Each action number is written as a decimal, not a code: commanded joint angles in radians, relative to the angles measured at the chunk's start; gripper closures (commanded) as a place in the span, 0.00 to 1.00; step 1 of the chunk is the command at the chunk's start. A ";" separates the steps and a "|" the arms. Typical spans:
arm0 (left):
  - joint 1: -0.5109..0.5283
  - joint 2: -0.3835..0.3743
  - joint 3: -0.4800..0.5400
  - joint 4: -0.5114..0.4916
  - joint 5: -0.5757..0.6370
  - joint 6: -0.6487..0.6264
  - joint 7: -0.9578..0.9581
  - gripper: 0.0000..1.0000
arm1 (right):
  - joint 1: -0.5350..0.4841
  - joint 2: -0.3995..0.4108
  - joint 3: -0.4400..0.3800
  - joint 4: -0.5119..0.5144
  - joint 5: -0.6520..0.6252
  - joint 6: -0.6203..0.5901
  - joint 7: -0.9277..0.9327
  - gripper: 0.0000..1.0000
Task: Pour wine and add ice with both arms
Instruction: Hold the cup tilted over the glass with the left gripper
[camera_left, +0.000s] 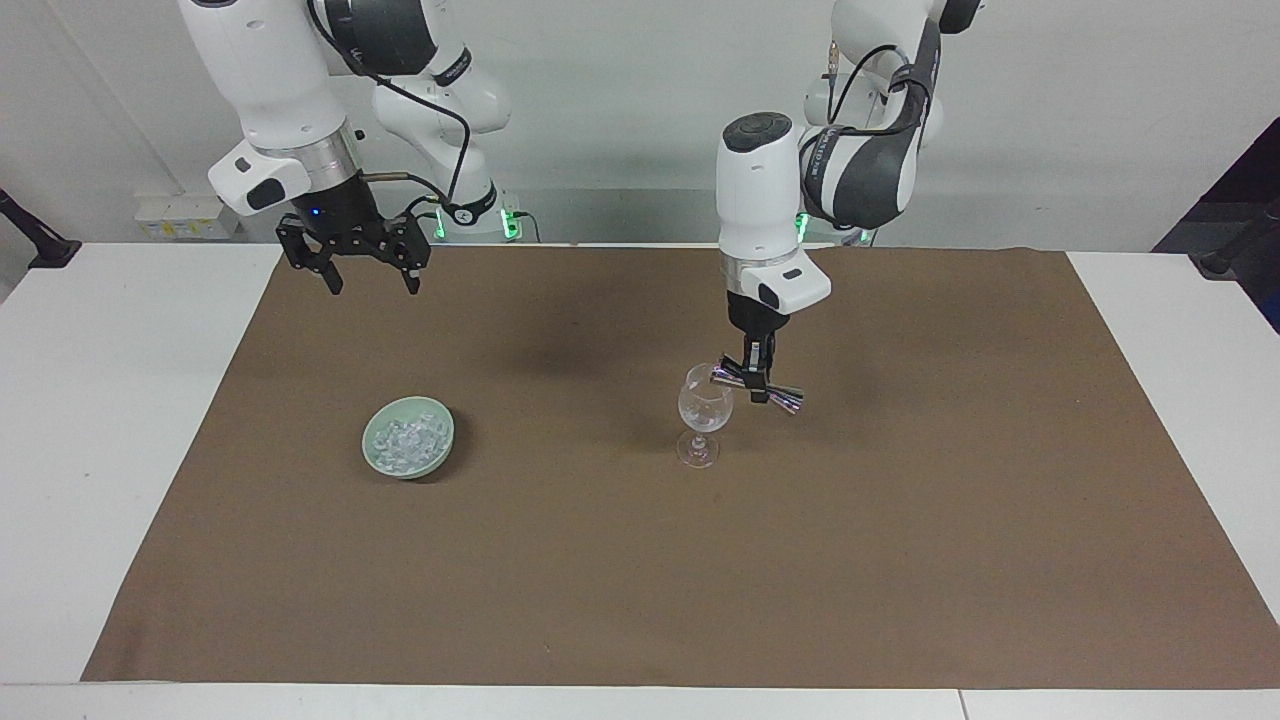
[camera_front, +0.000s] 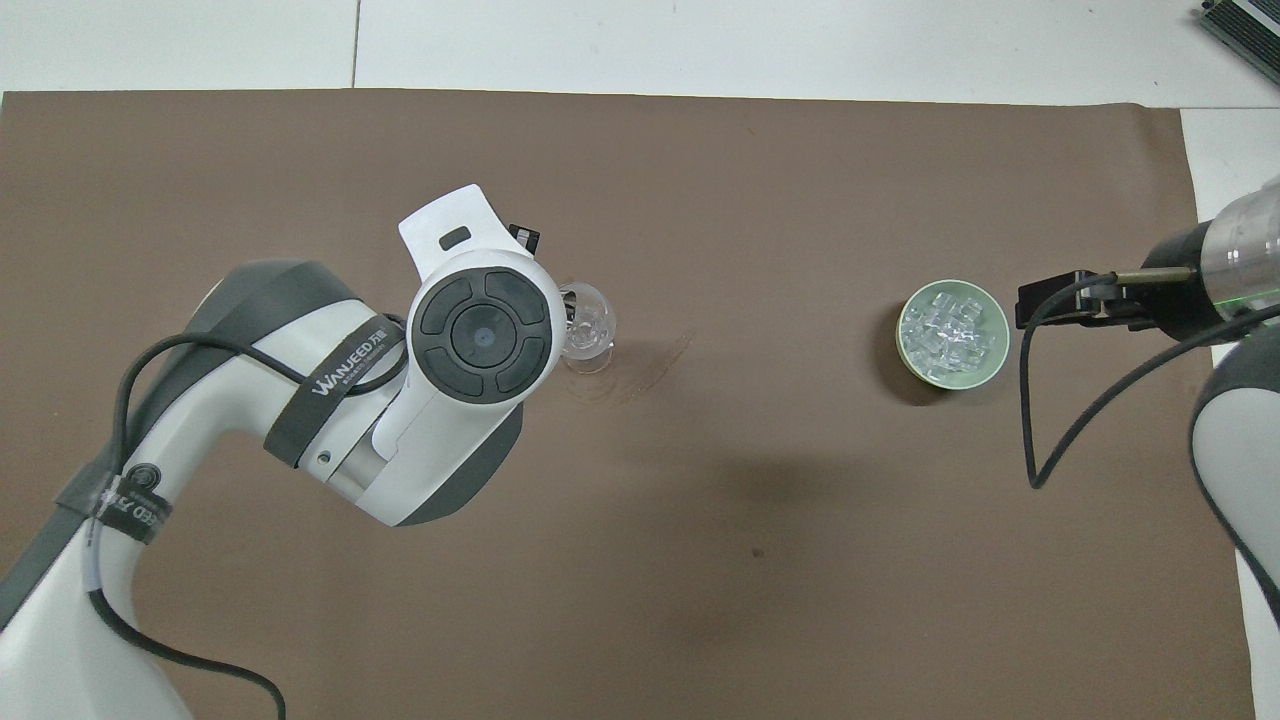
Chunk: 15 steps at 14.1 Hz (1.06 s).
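A clear stemmed glass (camera_left: 703, 408) stands on the brown mat (camera_left: 640, 560) near its middle. My left gripper (camera_left: 757, 383) is shut on a shiny hourglass-shaped metal jigger (camera_left: 782, 399). It holds the jigger tipped on its side, with one mouth at the glass's rim. In the overhead view the left wrist hides the gripper and most of the jigger; the glass (camera_front: 590, 335) shows beside it. The ice (camera_left: 406, 438) is heaped in a pale green bowl (camera_left: 410, 471) toward the right arm's end, and also shows in the overhead view (camera_front: 950, 330). My right gripper (camera_left: 352, 270) hangs open and empty above the mat, and the right arm waits.
White tabletop (camera_left: 120, 450) borders the mat on three sides. A faint scuff mark (camera_front: 660, 358) lies on the mat beside the glass. The right arm's black cable (camera_front: 1035, 420) loops over the mat near the bowl (camera_front: 905, 360).
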 joint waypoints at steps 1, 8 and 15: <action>-0.028 0.012 0.016 0.037 0.023 -0.045 -0.017 1.00 | -0.017 -0.008 0.004 -0.001 0.021 -0.004 -0.027 0.00; -0.043 0.028 0.016 0.078 0.023 -0.089 -0.018 1.00 | -0.017 -0.008 0.004 -0.001 0.021 -0.004 -0.027 0.00; -0.046 0.032 0.017 0.080 0.063 -0.091 -0.011 1.00 | -0.017 -0.008 0.004 -0.001 0.021 -0.005 -0.027 0.00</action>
